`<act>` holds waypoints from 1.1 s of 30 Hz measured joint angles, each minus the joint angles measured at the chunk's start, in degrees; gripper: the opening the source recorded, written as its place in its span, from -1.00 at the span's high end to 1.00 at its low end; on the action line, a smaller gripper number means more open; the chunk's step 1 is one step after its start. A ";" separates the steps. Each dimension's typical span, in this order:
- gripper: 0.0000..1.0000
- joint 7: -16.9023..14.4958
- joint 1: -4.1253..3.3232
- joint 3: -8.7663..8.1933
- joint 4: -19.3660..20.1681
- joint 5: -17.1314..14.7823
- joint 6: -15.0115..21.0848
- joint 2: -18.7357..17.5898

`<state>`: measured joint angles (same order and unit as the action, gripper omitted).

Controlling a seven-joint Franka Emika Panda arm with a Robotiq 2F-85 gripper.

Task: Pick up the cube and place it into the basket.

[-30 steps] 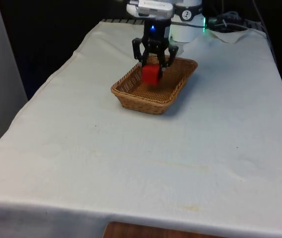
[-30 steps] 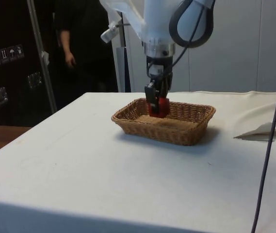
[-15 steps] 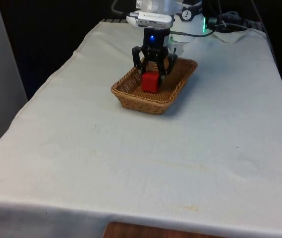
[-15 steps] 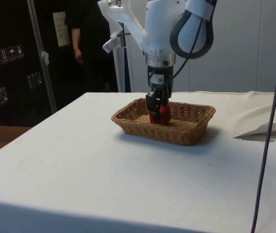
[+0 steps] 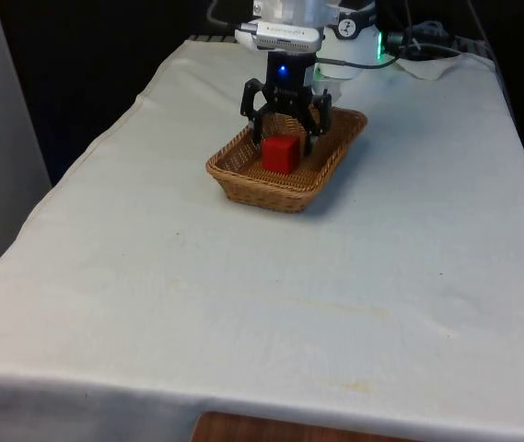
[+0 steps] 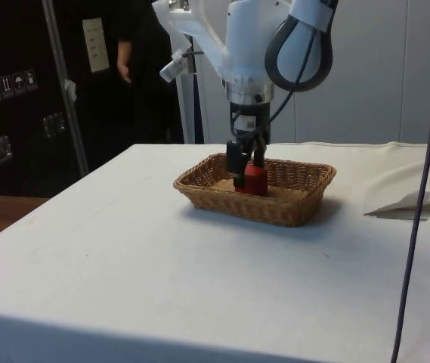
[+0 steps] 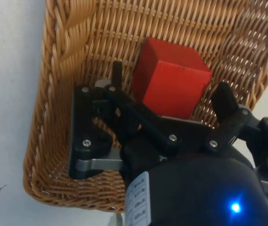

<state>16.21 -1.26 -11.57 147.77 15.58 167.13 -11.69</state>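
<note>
Released, the cube (image 5: 280,154) sits in the basket (image 5: 234,177) beneath the spread claw (image 5: 285,136).

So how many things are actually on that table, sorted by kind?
Red cube: 1, resting inside the basket
Wicker basket: 1, on the white cloth
Total: 2 things. The end effector is open above the cube.
</note>
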 measured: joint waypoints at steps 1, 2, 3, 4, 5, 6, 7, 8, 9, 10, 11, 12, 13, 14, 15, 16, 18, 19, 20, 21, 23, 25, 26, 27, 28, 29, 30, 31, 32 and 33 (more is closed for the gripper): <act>-1.00 0.00 0.00 0.00 0.00 0.00 0.00 0.00; -1.00 0.00 0.00 0.00 0.00 0.00 0.00 0.00; -1.00 0.00 0.00 0.00 0.00 0.00 0.00 0.00; -1.00 0.00 0.00 0.00 0.00 0.00 0.00 0.00; -1.00 0.00 0.00 0.00 0.00 0.00 0.00 0.00; -1.00 0.00 0.00 0.00 0.00 0.00 0.00 0.00; -1.00 0.00 0.00 0.00 -0.06 0.00 0.00 0.11; -1.00 0.00 0.00 0.00 -0.11 0.00 -0.06 0.40; -1.00 0.00 0.00 0.00 -0.11 0.00 -0.23 0.80; -1.00 -0.06 -0.06 0.06 -0.06 0.00 -1.15 1.89; -1.00 -0.06 -0.06 0.06 -0.06 0.00 -1.15 1.89; -1.00 -0.11 -0.06 0.17 -0.06 0.00 -2.46 3.27; -1.00 -0.17 -0.06 0.17 0.00 0.00 -3.21 4.01; -1.00 -0.17 -0.06 0.17 0.00 0.00 -3.21 4.01; -1.00 -0.23 -0.06 0.23 0.00 0.00 -3.95 4.76; -1.00 -0.23 -0.06 0.29 0.00 0.00 -4.70 5.50; -1.00 -0.34 -0.11 0.34 0.00 0.00 -6.42 7.22; -1.00 -0.34 -0.11 0.40 0.00 0.00 -6.76 7.73; -1.00 -0.34 -0.11 0.40 0.00 0.00 -7.22 8.19; -1.00 -0.34 -0.11 0.40 0.00 0.00 -7.22 8.19; -1.00 -0.40 -0.11 0.46 0.00 0.00 -7.96 9.17; -1.00 -0.52 -0.11 0.52 -0.17 0.00 -9.51 10.77; -1.00 -0.52 -0.11 0.52 -0.23 0.00 -10.03 11.29; -1.00 -0.57 -0.11 0.57 -0.29 0.00 -10.71 11.86; -1.00 -0.57 -0.17 0.63 -0.34 0.00 -11.23 12.38; -1.00 -0.57 -0.17 0.63 -0.34 0.00 -11.23 12.38; -1.00 -0.63 -0.17 0.63 -0.40 0.00 -11.75 12.89; -1.00 -0.69 -0.23 0.69 -0.57 0.00 -12.78 13.81; -1.00 -0.69 -0.23 0.69 -0.57 0.00 -12.78 13.81; -1.00 -0.69 -0.23 0.69 -0.69 0.00 -13.24 14.27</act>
<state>15.53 -1.49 -10.89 147.08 15.58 153.90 2.58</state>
